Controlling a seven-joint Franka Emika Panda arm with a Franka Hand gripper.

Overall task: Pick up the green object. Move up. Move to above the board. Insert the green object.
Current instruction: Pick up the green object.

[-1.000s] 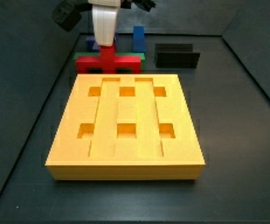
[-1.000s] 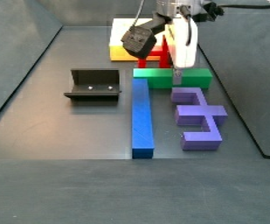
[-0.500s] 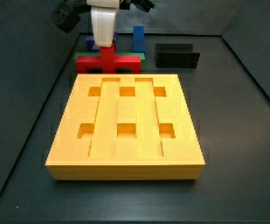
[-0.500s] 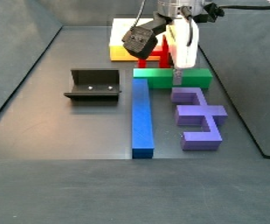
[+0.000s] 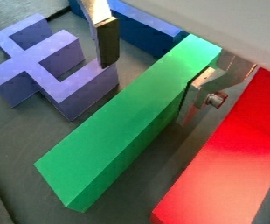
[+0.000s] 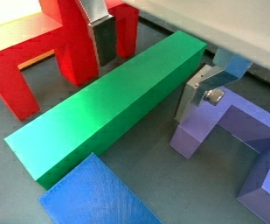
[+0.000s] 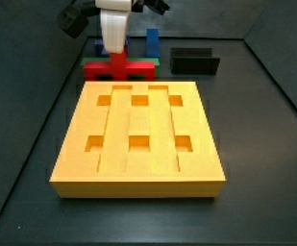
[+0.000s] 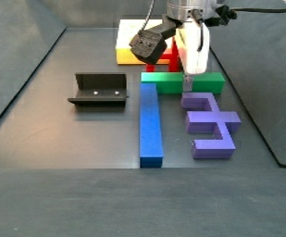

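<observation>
while flat on the floor, green object lies crosswise to blue bar | gripper jaws spread astride it

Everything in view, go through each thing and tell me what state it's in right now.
Gripper: low over the green object, fingers open astride it, not yet closed.
Green object: lying flat on the floor, not lifted.
Board: flat, all six recesses empty.
Red cross-shaped block: beside the green object.
Purple block: flat on the floor.
Long blue bar: flat on the floor.
Fixture: empty.
</observation>
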